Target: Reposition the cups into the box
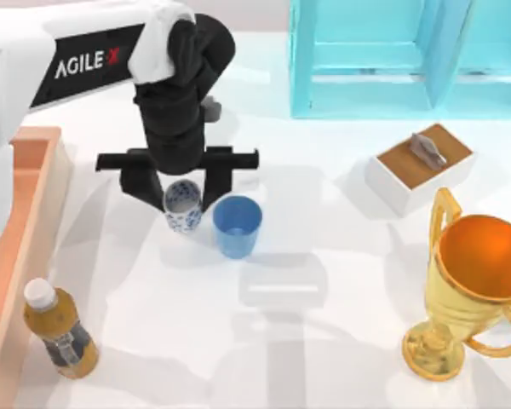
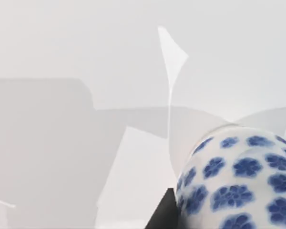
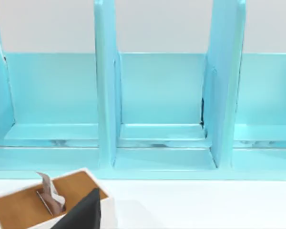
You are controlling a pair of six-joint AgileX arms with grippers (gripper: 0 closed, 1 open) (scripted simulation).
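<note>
The white cup with blue flowers stands upright left of centre, and my left gripper reaches down over it, a black finger against each side, shut on it. The left wrist view shows this cup very close. The plain blue cup stands upright just to its right, almost touching it and free of the gripper. The orange-brown box lies along the table's left edge, partly under my left arm. A dark part of my right gripper shows low in the right wrist view, facing the turquoise shelf.
A bottle of amber drink stands at the front left beside the box. A gold trophy is at the front right. A white block with a brown top sits behind it, and a turquoise shelf stands at the back right.
</note>
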